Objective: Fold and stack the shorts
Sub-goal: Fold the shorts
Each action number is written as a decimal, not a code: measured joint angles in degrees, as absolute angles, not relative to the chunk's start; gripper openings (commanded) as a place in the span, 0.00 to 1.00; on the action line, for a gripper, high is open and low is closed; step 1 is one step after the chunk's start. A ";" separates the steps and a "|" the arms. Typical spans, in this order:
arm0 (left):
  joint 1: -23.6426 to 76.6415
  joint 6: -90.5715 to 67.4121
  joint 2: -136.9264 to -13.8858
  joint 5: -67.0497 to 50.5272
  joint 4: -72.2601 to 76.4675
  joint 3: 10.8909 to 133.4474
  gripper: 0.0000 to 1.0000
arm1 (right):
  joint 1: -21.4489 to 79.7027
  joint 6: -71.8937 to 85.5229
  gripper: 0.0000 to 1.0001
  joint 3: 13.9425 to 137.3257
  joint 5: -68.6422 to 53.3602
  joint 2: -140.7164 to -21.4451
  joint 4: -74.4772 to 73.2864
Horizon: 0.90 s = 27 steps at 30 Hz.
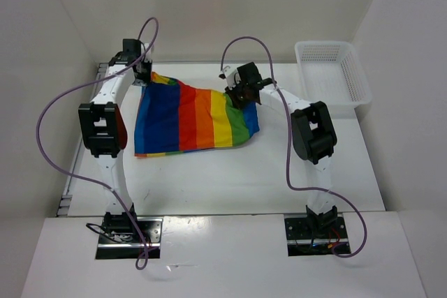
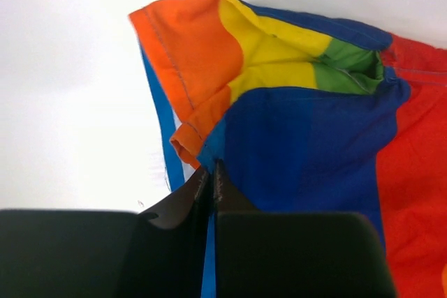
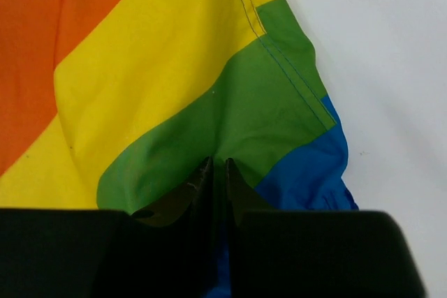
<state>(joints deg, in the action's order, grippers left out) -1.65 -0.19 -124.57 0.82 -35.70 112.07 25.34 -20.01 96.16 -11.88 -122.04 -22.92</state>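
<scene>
Tabletop (image 1: 209, 183) shorts (image 1: 188, 120): clamped in left end effector (image 2: 211, 176), right end effector (image 3: 218, 172).

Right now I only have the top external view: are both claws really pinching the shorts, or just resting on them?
Observer: In the left wrist view the left claw is closed on the shorts, at a blue edge below the orange hem.
Operator: And the right?
Observer: The right wrist view shows the right claw closed on green cloth near a stitched hem.
Operator: Is the cloth flat there?
Observer: Not by the left claw: an opening gapes, showing yellow and green inside.
</scene>
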 measured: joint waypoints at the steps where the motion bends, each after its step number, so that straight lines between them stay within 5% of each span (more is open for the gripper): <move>1: -1.65 -0.14 -124.51 0.36 -35.62 113.10 0.16 | 25.36 -20.27 0.15 95.98 -11.42 -122.04 -22.92; 5: -1.65 -0.10 -123.57 -0.47 -35.48 114.54 0.34 | 25.36 -21.56 0.15 95.96 -10.24 -122.04 -22.83; 8: -1.65 -0.03 -123.13 0.30 -35.03 112.90 0.57 | 25.41 -22.11 0.16 95.64 -9.78 -122.04 -22.76; 16: -2.33 -0.14 -126.26 3.36 -34.68 106.74 0.65 | 26.39 -22.55 0.16 95.53 -8.86 -122.23 -22.76; 27: -5.34 -0.19 -136.18 -0.34 -34.28 120.05 0.62 | 27.16 -24.21 0.16 94.04 -8.75 -122.26 -22.72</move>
